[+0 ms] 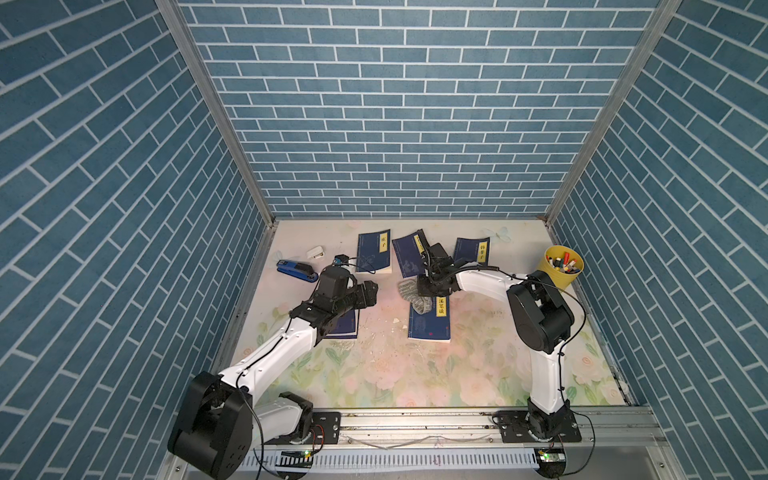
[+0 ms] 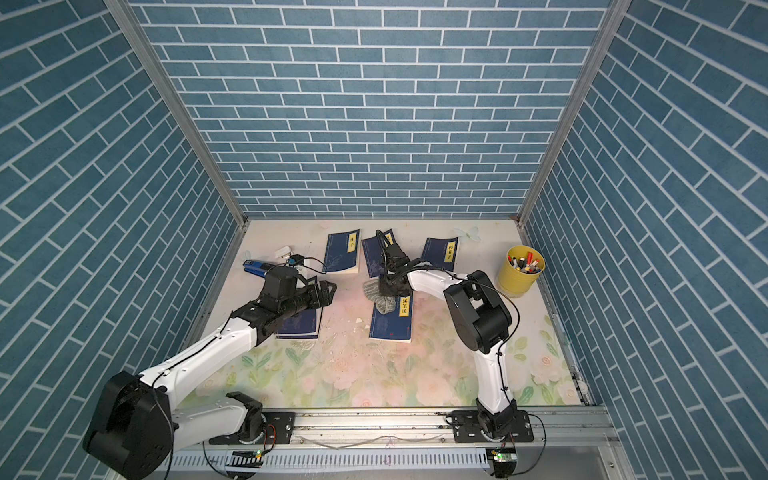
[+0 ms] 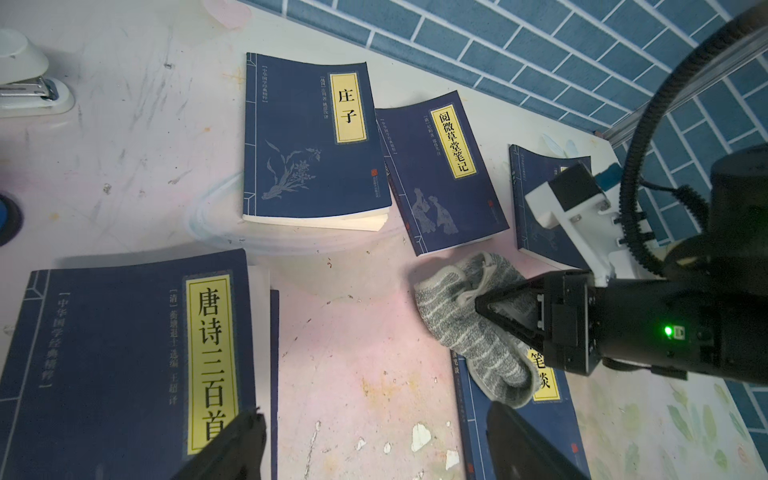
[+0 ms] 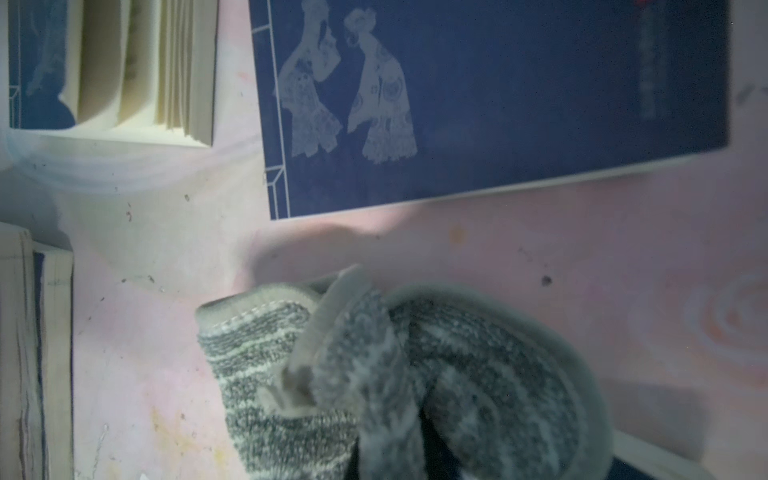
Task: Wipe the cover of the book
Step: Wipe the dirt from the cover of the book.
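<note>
A dark blue book (image 1: 430, 328) (image 2: 390, 326) with a yellow title label lies flat near the middle of the table. A grey striped cloth (image 1: 411, 295) (image 3: 478, 345) (image 4: 415, 374) rests bunched on its far end, spilling onto the table. My right gripper (image 1: 424, 291) (image 2: 388, 291) (image 4: 395, 461) points down there, shut on the cloth. My left gripper (image 1: 372, 293) (image 3: 372, 419) hovers open and empty to the left, over bare table between this book and another blue book (image 3: 116, 365).
Three more blue books (image 1: 374, 251) (image 1: 409, 257) (image 1: 471, 249) lie along the back. A blue stapler (image 1: 296, 271) and a white stapler (image 1: 316, 252) sit at the back left. A yellow cup of pens (image 1: 561, 266) stands at the right. White flakes (image 1: 395, 322) dot the table.
</note>
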`<control>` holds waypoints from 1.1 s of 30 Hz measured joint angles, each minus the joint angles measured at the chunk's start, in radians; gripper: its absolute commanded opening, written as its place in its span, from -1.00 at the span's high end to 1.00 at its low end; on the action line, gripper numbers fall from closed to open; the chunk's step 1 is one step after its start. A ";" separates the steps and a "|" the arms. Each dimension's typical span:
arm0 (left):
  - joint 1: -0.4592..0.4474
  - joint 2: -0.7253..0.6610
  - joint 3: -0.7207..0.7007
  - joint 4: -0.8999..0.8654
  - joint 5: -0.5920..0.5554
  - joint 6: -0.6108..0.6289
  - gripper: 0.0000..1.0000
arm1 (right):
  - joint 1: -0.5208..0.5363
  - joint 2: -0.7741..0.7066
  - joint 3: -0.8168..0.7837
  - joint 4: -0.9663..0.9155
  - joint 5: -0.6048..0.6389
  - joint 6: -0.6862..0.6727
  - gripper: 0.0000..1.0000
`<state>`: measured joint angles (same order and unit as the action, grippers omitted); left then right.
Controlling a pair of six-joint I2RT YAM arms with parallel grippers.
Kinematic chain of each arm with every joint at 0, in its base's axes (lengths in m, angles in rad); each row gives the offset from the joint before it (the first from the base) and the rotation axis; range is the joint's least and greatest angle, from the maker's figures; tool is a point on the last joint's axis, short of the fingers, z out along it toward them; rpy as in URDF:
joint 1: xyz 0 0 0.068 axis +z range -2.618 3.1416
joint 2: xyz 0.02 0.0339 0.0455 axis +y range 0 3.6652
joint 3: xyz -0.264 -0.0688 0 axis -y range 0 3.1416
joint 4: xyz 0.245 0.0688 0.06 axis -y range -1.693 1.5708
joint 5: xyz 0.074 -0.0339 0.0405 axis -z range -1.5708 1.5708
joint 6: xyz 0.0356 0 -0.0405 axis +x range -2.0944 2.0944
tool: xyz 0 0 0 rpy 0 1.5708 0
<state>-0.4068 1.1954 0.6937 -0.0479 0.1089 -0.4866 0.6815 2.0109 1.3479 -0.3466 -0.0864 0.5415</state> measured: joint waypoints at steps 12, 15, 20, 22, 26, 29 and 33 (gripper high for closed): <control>0.001 0.051 0.003 0.001 -0.007 0.001 -0.77 | 0.153 -0.319 -0.443 0.129 0.028 0.116 1.00; 0.001 0.055 0.004 0.002 -0.007 0.001 -0.77 | 0.091 -0.276 -0.400 0.123 -0.016 0.108 1.00; 0.001 0.055 0.004 0.003 -0.003 0.001 -0.78 | -0.030 -0.109 -0.173 0.093 -0.019 0.055 1.00; 0.001 0.055 0.004 0.008 -0.003 0.001 -0.78 | -0.048 -0.054 -0.090 0.063 0.002 0.031 1.00; 0.001 0.061 0.008 0.015 0.000 0.000 -0.77 | -0.047 -0.049 -0.080 0.054 0.033 0.008 1.00; 0.001 0.077 0.019 0.016 0.000 0.001 -0.77 | -0.027 -0.133 -0.196 0.074 0.064 0.009 1.00; 0.002 0.090 0.032 0.019 -0.001 0.001 -0.77 | 0.053 -0.293 -0.392 0.074 0.122 0.040 1.00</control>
<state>-0.4053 1.2850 0.7258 -0.0292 0.1081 -0.4854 0.7345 1.7184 0.9558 -0.2729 0.0360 0.5819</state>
